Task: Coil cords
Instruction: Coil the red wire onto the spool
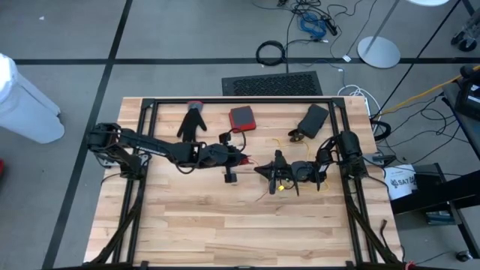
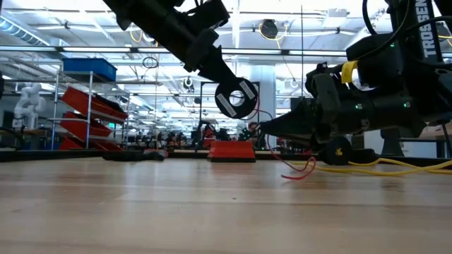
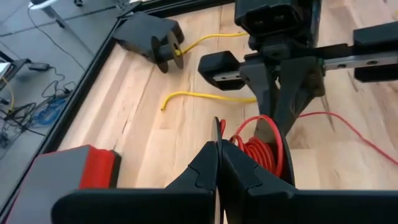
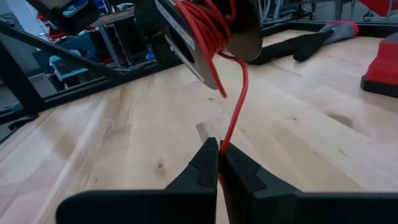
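**A:** How many cords do you have on the table [image 1: 225, 225], and where are they?

**B:** You have two colours to count. There is one red cord [image 4: 235, 115], mostly wound on a spool [image 2: 236, 99] that hangs above the middle of the table. One loose strand drops from that spool to the right gripper [image 4: 219, 163]. More red trails over the wood beyond it. The yellow cord [image 3: 208, 96] lies flat on the table and shows in two stretches. One stretch runs from a second spool [image 3: 169, 51]. The other is near it, with a free end. I cannot tell whether they are one piece.

**A:** And your two grippers?

**B:** Both have their fingers pressed together. The left gripper [image 3: 219, 163] pinches the thin disc of the first spool at its edge and holds it off the table. The right gripper is just beside it and pinches the red strand low over the wood.

**A:** What else do you count?

**B:** Three things at the far side of the table:
- One glove [image 1: 193, 121].
- One red box [image 1: 241, 118], beside the glove.
- One black box [image 3: 144, 32], with the second spool touching it.
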Robot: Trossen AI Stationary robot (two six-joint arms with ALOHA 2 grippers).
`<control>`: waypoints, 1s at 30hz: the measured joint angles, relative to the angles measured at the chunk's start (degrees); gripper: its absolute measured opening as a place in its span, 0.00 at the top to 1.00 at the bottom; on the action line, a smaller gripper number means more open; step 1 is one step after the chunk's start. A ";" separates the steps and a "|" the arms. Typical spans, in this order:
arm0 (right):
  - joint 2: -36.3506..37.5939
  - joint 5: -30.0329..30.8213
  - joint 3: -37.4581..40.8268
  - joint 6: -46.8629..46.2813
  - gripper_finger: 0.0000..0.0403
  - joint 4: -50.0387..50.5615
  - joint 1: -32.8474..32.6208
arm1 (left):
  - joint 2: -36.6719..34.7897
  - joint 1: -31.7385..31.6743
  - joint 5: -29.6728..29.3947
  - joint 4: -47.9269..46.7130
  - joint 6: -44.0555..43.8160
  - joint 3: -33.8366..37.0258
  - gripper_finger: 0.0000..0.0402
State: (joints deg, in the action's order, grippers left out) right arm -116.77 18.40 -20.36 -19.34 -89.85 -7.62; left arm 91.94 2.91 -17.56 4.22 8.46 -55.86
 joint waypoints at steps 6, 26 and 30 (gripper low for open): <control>0.00 0.03 0.00 -0.57 1.00 0.53 -0.61 | 0.00 -0.01 -2.23 -0.16 2.62 0.00 0.98; 1.77 1.39 -0.53 1.23 1.00 -0.03 -1.86 | 0.02 -0.25 0.01 -13.46 5.94 0.00 0.98; 3.44 1.24 -2.52 3.04 1.00 -0.06 -2.52 | 0.04 -0.25 0.33 -13.73 5.95 0.00 0.98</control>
State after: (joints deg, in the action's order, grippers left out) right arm -113.33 19.64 -22.88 -16.29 -89.91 -10.14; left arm 91.98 2.66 -17.23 -9.51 14.41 -55.86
